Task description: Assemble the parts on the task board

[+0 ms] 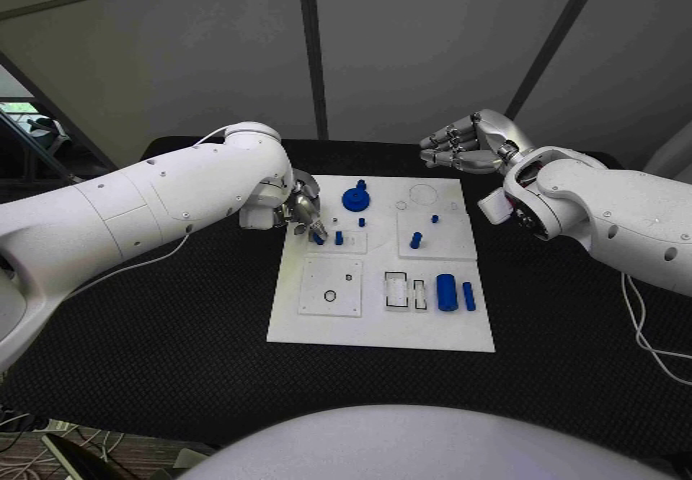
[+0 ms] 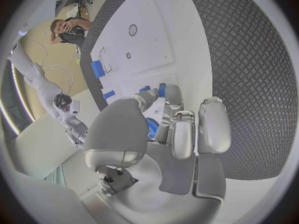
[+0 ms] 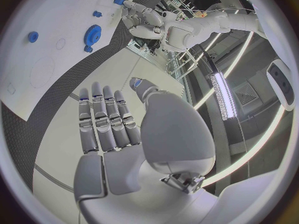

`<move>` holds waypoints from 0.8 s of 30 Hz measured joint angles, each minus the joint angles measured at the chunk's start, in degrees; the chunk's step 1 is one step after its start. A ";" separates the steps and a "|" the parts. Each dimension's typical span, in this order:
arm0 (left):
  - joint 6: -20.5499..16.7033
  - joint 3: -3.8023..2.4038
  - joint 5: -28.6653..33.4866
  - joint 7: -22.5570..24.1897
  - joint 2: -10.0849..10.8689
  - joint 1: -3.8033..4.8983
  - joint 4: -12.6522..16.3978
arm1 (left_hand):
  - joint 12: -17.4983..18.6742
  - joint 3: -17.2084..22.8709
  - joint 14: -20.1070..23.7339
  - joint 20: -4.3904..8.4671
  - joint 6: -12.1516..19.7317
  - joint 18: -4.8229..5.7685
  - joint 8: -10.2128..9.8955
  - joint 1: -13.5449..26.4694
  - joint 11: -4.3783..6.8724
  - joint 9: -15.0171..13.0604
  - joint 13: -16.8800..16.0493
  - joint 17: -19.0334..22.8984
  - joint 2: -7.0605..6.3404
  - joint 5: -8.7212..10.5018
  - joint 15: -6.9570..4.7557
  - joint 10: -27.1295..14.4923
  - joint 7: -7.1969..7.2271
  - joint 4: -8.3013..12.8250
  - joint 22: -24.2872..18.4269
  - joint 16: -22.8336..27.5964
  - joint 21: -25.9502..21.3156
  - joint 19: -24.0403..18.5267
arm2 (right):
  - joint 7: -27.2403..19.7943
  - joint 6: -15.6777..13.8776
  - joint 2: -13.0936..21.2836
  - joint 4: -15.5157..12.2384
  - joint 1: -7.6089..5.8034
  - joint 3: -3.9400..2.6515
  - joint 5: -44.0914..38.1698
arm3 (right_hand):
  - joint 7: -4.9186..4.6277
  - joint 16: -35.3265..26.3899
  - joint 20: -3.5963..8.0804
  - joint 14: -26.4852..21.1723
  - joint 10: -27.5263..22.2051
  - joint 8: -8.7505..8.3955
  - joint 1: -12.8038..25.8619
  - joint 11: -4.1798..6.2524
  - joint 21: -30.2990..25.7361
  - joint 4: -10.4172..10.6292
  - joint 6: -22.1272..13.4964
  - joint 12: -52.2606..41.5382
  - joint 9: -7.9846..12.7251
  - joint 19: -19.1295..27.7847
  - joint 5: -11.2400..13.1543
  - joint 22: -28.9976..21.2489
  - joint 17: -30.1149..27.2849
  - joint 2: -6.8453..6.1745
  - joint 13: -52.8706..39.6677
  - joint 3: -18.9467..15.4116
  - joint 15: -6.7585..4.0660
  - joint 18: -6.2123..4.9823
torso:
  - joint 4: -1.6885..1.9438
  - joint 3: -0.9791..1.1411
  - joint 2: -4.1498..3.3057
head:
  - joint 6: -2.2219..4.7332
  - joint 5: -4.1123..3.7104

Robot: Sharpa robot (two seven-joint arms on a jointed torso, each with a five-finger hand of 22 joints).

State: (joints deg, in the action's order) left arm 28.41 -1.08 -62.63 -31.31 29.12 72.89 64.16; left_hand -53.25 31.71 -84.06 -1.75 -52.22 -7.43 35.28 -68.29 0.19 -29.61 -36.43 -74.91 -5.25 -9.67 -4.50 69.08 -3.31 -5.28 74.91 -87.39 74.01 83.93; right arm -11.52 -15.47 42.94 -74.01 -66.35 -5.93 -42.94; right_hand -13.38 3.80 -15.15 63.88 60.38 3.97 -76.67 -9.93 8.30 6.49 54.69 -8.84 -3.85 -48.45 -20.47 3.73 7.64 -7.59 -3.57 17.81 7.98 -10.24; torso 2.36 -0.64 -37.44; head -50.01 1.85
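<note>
Head view: the left hand (image 1: 300, 212) is lowered over the far-left part of the board (image 1: 381, 336), its fingertips at a small blue peg (image 1: 319, 238) that appears to be pinched there; a second peg (image 1: 339, 238) stands just beside the fingertips, and the gear (image 1: 356, 197) lies a little beyond them. The right hand (image 1: 464, 142) is held above the table past the board's far corner, fingers curled in, grasping nothing. Two blue cylinders (image 1: 454, 292) lie on the near-right part of the board, well apart from both hands.

Left wrist view: the peg (image 2: 162, 90) is seen at a fingertip (image 2: 172, 95), with the thumb closing from the other side. Whether its foot is already in a hole cannot be told.

Right wrist view: the right hand (image 3: 118, 129) is shown with fingers side by side and empty; the gear (image 3: 93, 34) lies on the board (image 3: 37, 79) well ahead of it.

The step in hand is judged to be seating the peg. It should be kept upright, lowered straight, and pressed without sideways drag, so that the neighbouring peg is not knocked. The pinch should be eased only once the peg stands unaided.
</note>
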 measured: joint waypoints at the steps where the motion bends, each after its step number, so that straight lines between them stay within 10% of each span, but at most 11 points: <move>1: 0.00 0.00 -0.08 0.00 0.00 0.00 0.02 | 0.00 0.00 0.00 0.00 0.00 0.00 0.00 0.00 0.00 0.00 0.00 0.00 0.00 0.00 0.00 0.00 0.00 0.00 0.00 0.00 0.00 0.00 | 0.00 0.01 0.00 0.00 0.00 0.00 0.00 | 0.00 0.00 0.00 0.00 0.00 0.00 0.00 0.00 0.00 0.00 0.00 0.00 0.00 0.00 0.00 0.00 0.00 0.00 0.00 0.00 0.00 0.00 | 0.00 0.00 0.00 | 0.00 0.00; 24: 0.36 0.90 -1.92 -0.01 -0.91 0.37 -0.55 | 0.00 0.39 0.00 0.00 -0.09 0.00 -0.03 0.37 -0.03 0.03 -0.11 0.00 -0.37 0.03 0.00 0.17 -0.09 0.39 0.00 -0.10 0.00 0.00 | 0.00 0.08 0.04 -0.07 0.00 0.00 -0.01 | 0.00 0.00 0.00 0.00 0.00 0.00 0.00 0.00 0.00 0.00 0.00 0.00 0.00 0.00 0.00 0.00 0.01 0.00 0.00 0.00 0.00 0.00 | -0.03 0.05 0.01 | 0.00 -0.09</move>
State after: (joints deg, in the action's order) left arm 28.77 -0.18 -64.55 -31.33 28.21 73.26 63.62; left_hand -53.25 32.10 -84.06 -1.75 -52.31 -7.43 35.25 -67.92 0.16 -29.58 -36.54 -74.91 -5.62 -9.64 -4.50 69.25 -3.40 -4.89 74.91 -87.49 74.01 83.93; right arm -11.52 -15.39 42.98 -74.09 -66.35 -5.93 -42.95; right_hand -13.38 3.80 -15.15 63.88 60.38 3.97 -76.67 -9.93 8.30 6.49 54.69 -8.84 -3.85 -48.45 -20.47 3.73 7.65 -7.59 -3.57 17.81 7.98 -10.24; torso 2.33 -0.59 -37.43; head -50.01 1.76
